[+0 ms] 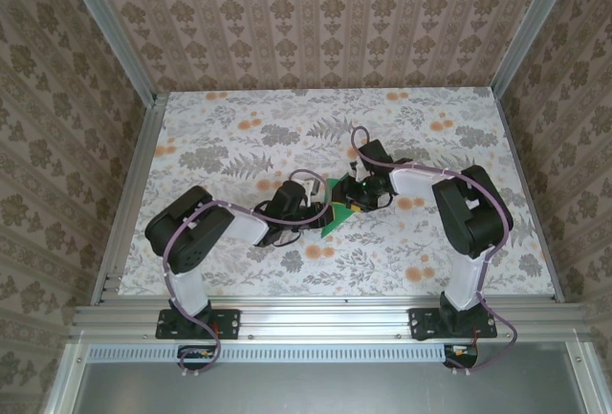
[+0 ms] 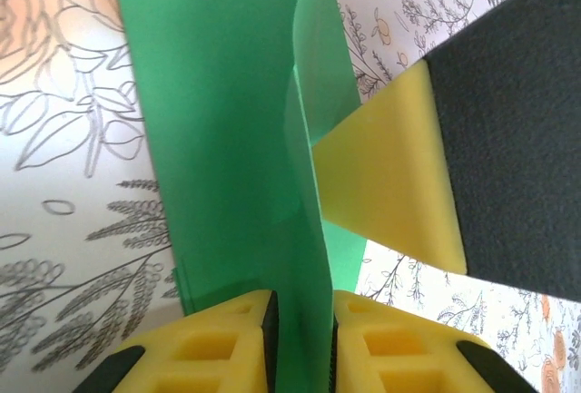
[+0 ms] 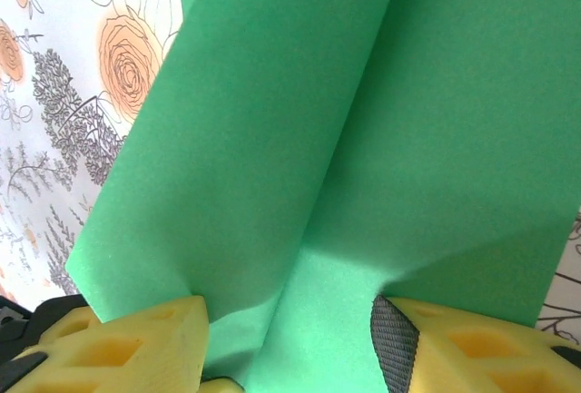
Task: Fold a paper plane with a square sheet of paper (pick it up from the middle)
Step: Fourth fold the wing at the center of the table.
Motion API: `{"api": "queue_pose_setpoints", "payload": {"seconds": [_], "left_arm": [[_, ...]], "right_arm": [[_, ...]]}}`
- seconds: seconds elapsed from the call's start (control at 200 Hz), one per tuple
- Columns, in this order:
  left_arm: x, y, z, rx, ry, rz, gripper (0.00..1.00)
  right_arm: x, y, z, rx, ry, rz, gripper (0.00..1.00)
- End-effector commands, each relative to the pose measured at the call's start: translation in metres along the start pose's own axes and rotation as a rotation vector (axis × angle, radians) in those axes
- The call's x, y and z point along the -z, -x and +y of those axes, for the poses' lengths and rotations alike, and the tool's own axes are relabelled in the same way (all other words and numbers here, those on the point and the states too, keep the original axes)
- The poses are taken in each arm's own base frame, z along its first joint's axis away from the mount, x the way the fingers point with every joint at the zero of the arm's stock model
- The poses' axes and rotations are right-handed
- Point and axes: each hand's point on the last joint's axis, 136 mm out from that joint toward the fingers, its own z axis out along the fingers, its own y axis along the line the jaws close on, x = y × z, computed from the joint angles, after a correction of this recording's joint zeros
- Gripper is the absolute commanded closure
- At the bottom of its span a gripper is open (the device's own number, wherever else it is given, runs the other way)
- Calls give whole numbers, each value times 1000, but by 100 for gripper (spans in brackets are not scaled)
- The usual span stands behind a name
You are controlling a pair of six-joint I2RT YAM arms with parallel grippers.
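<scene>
The square sheet of paper is bright green and folded. It lies mid-table between both arms, and I cannot tell whether it has a paper plane's dart shape. In the left wrist view a raised ridge of the paper runs up between the yellow fingers of my left gripper, close by the right pad, with a gap to the left one. A yellow finger of the right gripper presses the ridge from the right. In the right wrist view the creased paper lies across and between the wide-apart jaws of my right gripper. From above, the left gripper and right gripper meet over the paper.
The table carries a floral cloth, with open surface on all sides of the paper. Patterned walls and aluminium rails enclose it. Both arm bases sit at the near edge.
</scene>
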Motion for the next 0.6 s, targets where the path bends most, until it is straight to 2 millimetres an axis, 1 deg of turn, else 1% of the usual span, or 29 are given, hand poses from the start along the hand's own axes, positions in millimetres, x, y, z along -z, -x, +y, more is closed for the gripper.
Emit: {"api": "queue_pose_setpoints", "payload": {"seconds": [0.0, 0.15, 0.395, 0.505, 0.595], "left_arm": [[11, 1, -3, 36, -21, -6, 75], [20, 5, -6, 42, -28, -26, 74], [43, 11, 2, 63, 13, -100, 76], [46, 17, -4, 66, -2, -126, 77], [44, 21, -11, 68, -25, -134, 77]], "right_arm": [[-18, -28, -62, -51, -246, 88, 44], [-19, -29, -66, -50, -281, 94, 44], [-19, -30, -75, -45, -360, 101, 44], [-19, -31, -77, -44, -375, 102, 43], [-19, -31, -79, -49, -388, 102, 43]]}}
